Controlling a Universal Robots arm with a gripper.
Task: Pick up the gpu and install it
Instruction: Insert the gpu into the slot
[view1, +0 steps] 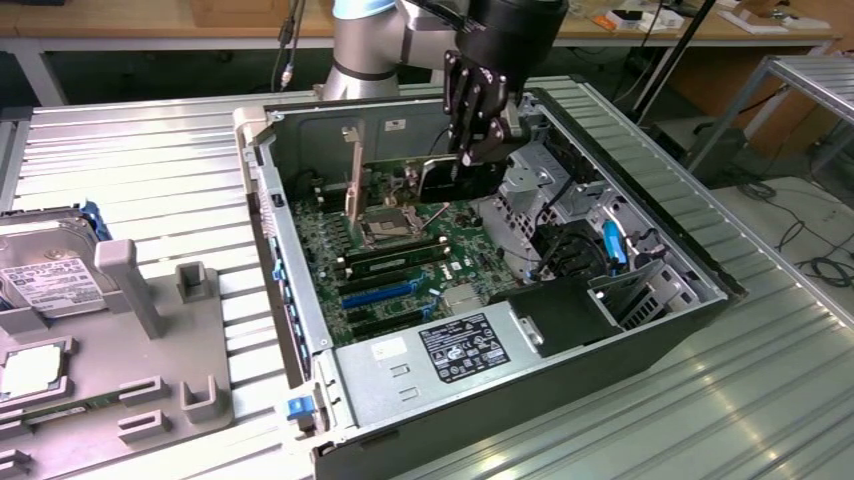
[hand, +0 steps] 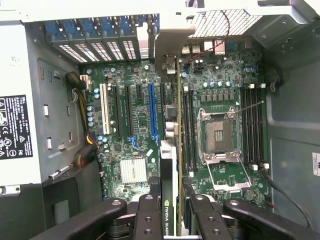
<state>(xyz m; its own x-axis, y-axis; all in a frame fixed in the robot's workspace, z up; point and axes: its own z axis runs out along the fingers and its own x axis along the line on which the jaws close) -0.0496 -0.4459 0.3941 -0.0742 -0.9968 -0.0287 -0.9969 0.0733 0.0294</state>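
The gpu (view1: 447, 182) is a dark flat card held on edge inside the open computer case (view1: 641, 300), above the green motherboard (view1: 400, 270). My gripper (view1: 478, 150) comes down from above and is shut on the card's upper edge. In the wrist view the gpu (hand: 173, 150) runs edge-on away from my gripper (hand: 172, 220). One black finger (hand: 147, 215) sits on each side of it. Its silver bracket (hand: 169, 52) is at the far end by the case's rear slot openings. The card lines up beside the blue expansion slot (hand: 152, 110). I cannot tell whether it touches a slot.
The CPU socket (hand: 220, 135) and memory slots (hand: 187, 135) lie close beside the card. A power supply (view1: 447, 350) and a drive cage (view1: 534, 175) stand inside the case. On the exterior view's left, a grey tray (view1: 160, 340) carries a hard drive (view1: 47, 275).
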